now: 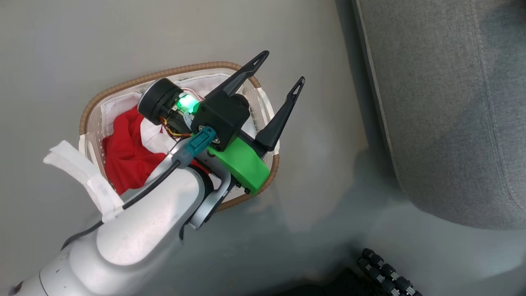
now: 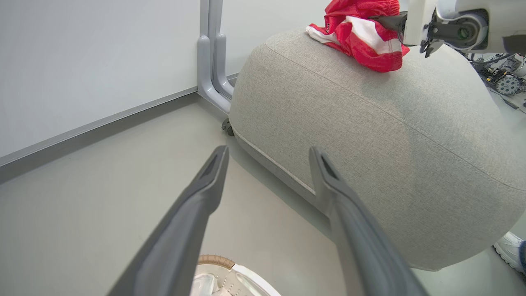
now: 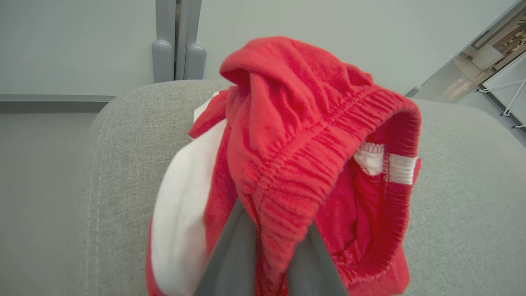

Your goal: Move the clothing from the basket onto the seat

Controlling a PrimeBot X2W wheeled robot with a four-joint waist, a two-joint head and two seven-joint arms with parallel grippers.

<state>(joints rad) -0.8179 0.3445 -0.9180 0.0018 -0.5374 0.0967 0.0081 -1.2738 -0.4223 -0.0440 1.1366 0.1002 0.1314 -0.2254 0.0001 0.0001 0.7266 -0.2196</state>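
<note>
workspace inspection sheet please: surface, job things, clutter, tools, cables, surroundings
surface: smooth grey floor
job's things: basket on the floor holds red clothes; one red garment lies on the seat
clutter: white strip sticks out from the left forearm
tools: left tool open and empty, above the basket; right tool closed on the red garment, tips hidden by cloth
cables: black cable along the left forearm
surroundings: pale wall, grey post, a person's shoe beside the seat

Bright, even light; near clothing [image 3: 287, 164] looks soft-focused.
</note>
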